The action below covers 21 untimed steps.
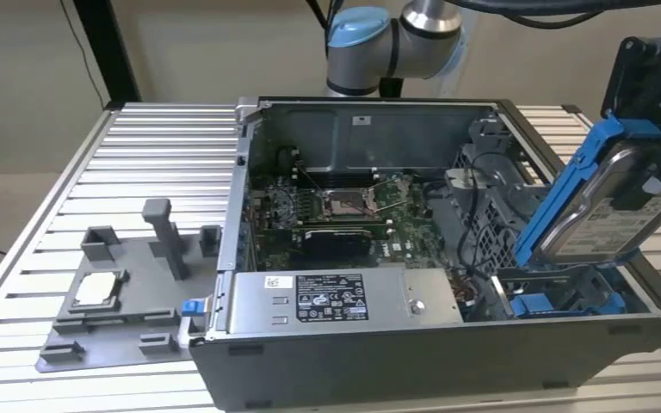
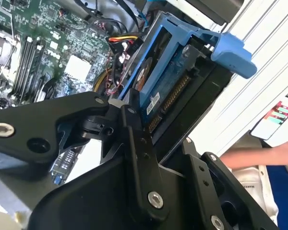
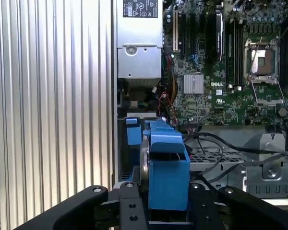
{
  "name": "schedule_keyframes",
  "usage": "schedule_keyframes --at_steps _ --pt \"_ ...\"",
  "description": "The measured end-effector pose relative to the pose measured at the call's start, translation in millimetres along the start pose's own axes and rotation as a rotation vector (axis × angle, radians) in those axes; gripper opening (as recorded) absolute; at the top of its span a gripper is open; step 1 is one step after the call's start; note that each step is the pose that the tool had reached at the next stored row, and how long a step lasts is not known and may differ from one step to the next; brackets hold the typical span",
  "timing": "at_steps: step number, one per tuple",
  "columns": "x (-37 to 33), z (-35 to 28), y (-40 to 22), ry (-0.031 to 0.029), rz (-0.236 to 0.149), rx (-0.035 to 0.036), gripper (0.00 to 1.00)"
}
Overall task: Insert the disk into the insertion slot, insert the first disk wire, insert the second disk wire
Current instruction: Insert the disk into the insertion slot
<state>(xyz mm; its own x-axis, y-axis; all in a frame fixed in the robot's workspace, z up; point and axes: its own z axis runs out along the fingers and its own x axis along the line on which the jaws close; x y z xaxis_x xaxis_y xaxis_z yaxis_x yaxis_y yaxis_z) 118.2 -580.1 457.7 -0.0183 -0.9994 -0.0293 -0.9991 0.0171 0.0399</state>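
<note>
Grey steel computer case is lying open with the insertion slot in its near corner on the exterior view's right. The disk is hanging upright just above that corner, but I judge it is risking a jam on the slot's blue rails, or a snag on the black cables inside the case, if it descends askew. Silver-grey in a bright blue carrier, the disk is standing on edge, with the gripper clamping its jaws on the carrier's flanks.
</note>
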Motion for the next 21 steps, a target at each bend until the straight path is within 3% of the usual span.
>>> schedule_keyframes --at_steps 5,21 --pt "0.1 1.5 -0.1 -0.0003 0.0 0.0 0.0" --pt "0.9 29.9 -1.3 -0.0001 0.0 0.0007 0.0"
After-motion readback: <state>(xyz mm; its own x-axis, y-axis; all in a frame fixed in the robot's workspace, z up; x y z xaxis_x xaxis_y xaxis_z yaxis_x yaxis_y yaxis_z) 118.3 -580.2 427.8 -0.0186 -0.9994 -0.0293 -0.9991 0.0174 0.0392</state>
